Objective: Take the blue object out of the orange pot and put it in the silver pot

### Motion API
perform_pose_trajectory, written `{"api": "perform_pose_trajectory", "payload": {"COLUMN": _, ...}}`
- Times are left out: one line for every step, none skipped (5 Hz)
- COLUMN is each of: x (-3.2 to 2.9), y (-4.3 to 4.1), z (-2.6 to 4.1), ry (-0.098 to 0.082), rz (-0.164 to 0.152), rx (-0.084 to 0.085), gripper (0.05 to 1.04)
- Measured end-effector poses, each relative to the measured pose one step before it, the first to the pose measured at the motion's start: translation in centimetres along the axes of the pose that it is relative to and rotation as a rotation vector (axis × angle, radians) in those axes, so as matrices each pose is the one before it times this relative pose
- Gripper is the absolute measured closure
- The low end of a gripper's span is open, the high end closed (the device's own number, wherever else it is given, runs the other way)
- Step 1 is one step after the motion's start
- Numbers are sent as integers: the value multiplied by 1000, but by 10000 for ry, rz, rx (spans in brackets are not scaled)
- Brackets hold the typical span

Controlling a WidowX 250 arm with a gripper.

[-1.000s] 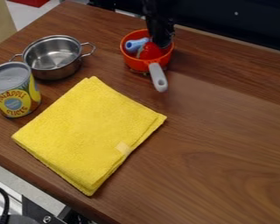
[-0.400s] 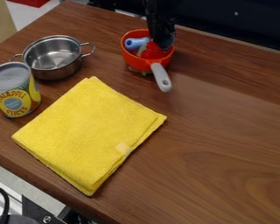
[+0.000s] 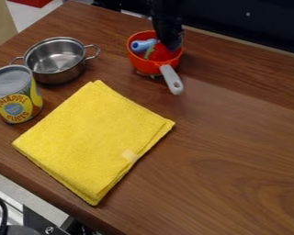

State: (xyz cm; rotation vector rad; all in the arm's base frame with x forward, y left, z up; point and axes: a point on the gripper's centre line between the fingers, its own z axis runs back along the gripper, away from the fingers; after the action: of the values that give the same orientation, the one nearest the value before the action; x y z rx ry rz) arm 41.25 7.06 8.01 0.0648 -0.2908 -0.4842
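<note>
Blue object (image 3: 144,44): inside the orange pot (image 3: 148,67) at upper centre of the frame, in the left part of the bowl, beside the red object (image 3: 163,52) and a green bit (image 3: 149,51).
Orange pot, just changed: its grey handle (image 3: 172,80) has swung a little to the right and the pot has shifted slightly with it; the blue object has turned closer to level.
What that means: I read it as the hand nudging the pot while working inside it; the blue object is no nearer the silver pot (image 3: 56,77), upper left of the frame, so the transfer is still ahead of me.
Blue object's direction: the end with the dark hole faces the left of the frame; the long axis runs left to right, the right end tilted slightly up the frame.
Hand (image 3: 172,43): over the right side of the orange pot, low against the red object; I can't tell from here whether it is apart, together or clamped on something.
Next move: I'd lift clear, shift left over the blue object and grip across its long axis, minding the pot, which may slide again.
</note>
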Motion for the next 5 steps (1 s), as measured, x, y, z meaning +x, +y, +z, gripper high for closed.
{"api": "perform_pose_trajectory", "payload": {"x": 190, "y": 388, "z": 748, "ry": -817, "rz": 521, "rx": -93, "gripper": 1000}}
{"api": "perform_pose_trajectory", "payload": {"x": -685, "y": 17, "z": 100, "ry": 179, "rz": 172, "rx": -323, "gripper": 1005}}
{"api": "perform_pose_trajectory", "payload": {"x": 703, "y": 66, "z": 1559, "ry": -431, "rz": 176, "rx": 124, "gripper": 1005}}
{"api": "perform_pose_trajectory", "payload": {"x": 420, "y": -194, "z": 1516, "ry": -182, "rz": 397, "rx": 55, "gripper": 1005}}
{"api": "perform_pose_trajectory", "payload": {"x": 670, "y": 192, "z": 972, "ry": -183, "rz": 401, "rx": 572, "gripper": 1005}}
